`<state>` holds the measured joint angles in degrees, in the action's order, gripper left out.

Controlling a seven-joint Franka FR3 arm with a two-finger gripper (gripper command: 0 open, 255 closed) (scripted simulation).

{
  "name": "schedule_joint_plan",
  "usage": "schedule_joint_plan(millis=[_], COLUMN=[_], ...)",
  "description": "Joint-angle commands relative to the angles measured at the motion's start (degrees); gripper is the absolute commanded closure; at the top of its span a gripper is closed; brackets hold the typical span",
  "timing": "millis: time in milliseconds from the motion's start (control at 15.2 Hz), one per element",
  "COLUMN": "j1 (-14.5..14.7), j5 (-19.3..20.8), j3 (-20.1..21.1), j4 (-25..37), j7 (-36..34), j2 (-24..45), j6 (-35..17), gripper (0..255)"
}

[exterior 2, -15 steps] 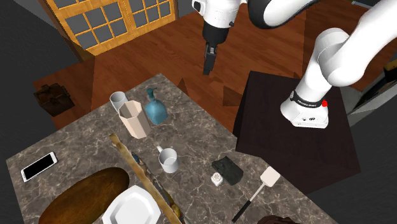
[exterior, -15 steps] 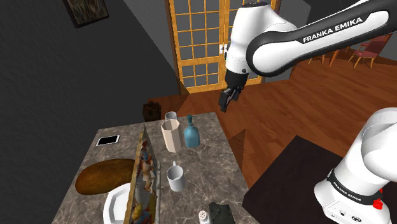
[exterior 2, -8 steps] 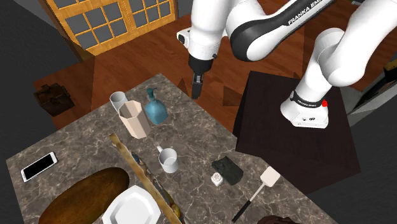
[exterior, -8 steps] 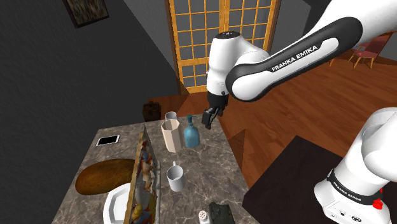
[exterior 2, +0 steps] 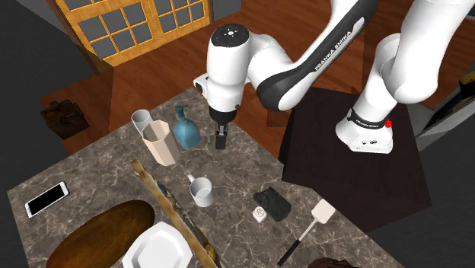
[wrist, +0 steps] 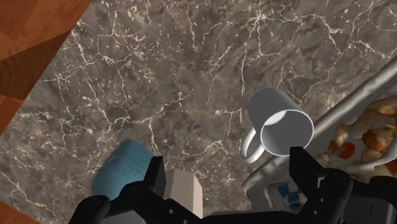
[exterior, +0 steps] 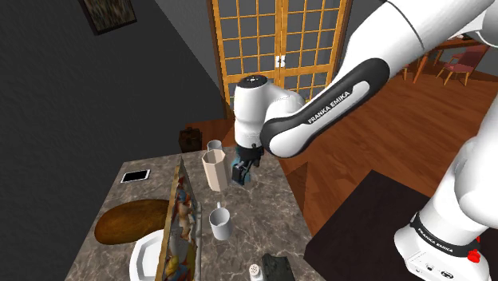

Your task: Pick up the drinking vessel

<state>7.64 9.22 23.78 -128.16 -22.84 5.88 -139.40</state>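
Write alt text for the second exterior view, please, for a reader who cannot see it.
The white arm's black tool hangs above a dark marbled table, just right of a blue bottle and a beige faceted container. A white mug stands lower in the view, apart from the tool, and a grey cup stands beside the container.

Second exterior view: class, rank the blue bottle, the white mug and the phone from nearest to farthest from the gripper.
1. Blue bottle, just beside the gripper, toward the view's left.
2. White mug, below the gripper in the view.
3. Phone, far off at the view's left.
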Motion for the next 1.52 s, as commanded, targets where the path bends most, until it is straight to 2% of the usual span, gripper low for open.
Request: schedule_joint_plan(millis=[0, 462, 990, 1452], j1=[1.16, 7.65, 15.62, 16.88], j5=[3.15, 11.39, 15.89, 17.21], j3=[0.07, -2.01, -4.77, -6.2], j4=[2.42, 13.16, 29.14, 31.01], j7=[-2.76, -9.79, -12.98, -13.88], j2=[4.69, 19.75, 36.59, 40.81], j6=[-1.31, -2.74, -1.54, -3.89], gripper=[0, 0, 0, 0])
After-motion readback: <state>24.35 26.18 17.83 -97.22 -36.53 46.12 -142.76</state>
